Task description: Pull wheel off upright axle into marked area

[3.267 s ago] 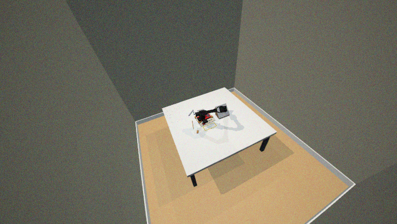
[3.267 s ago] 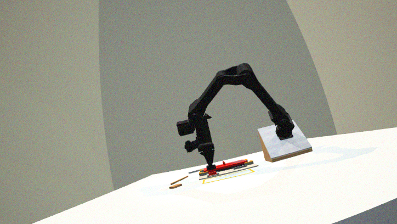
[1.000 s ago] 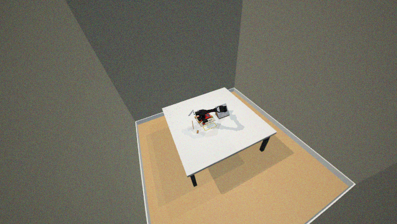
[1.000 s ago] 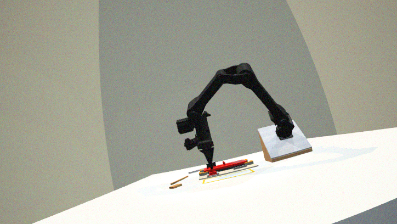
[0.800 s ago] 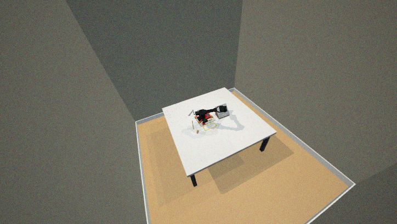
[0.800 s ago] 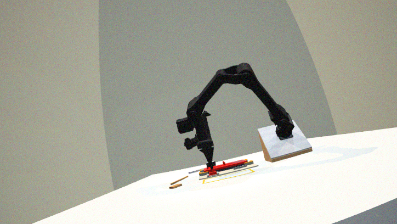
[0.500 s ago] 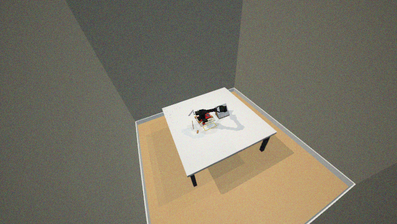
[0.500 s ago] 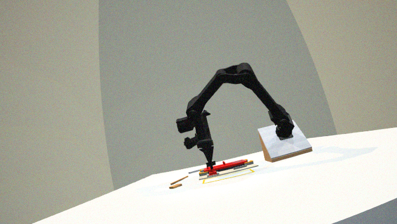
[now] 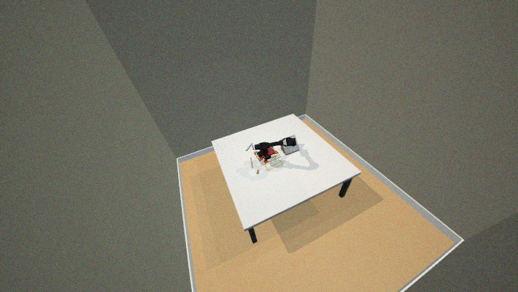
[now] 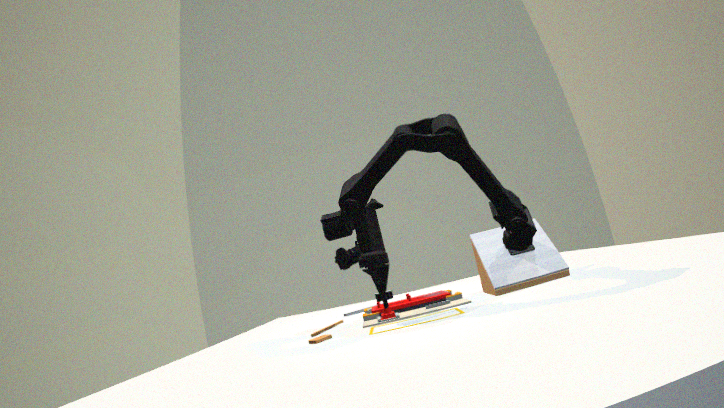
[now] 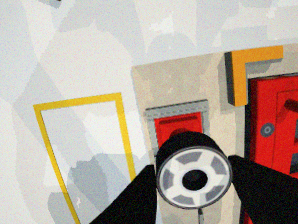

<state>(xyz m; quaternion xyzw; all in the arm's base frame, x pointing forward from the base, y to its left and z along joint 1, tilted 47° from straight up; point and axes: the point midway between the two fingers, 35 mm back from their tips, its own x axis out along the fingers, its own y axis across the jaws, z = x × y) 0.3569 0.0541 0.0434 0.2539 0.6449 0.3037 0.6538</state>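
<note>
The black wheel (image 11: 194, 183) (image 10: 386, 297) with a pale spoked face is gripped above a red block (image 11: 165, 131) (image 10: 387, 314). My gripper (image 11: 190, 167) (image 10: 384, 298) is shut on the wheel, one finger on each side. The hub hole looks dark in the wrist view, with no axle tip showing in it. A short dark upright piece shows under the wheel in the exterior view; I cannot tell whether it is axle or fingertip. The marked area (image 11: 77, 100) (image 10: 417, 323) (image 9: 275, 167), a yellow outline, lies on the table beside the board, left of the wheel in the wrist view.
The beige board (image 11: 175, 82) carries the red block, an orange corner bracket (image 11: 240, 75) and a long red part (image 10: 420, 302) beside the gripper. Two wooden pieces (image 10: 320, 339) (image 10: 326, 328) lie off the board's end. The arm's base stands on a sloped block (image 10: 537, 276).
</note>
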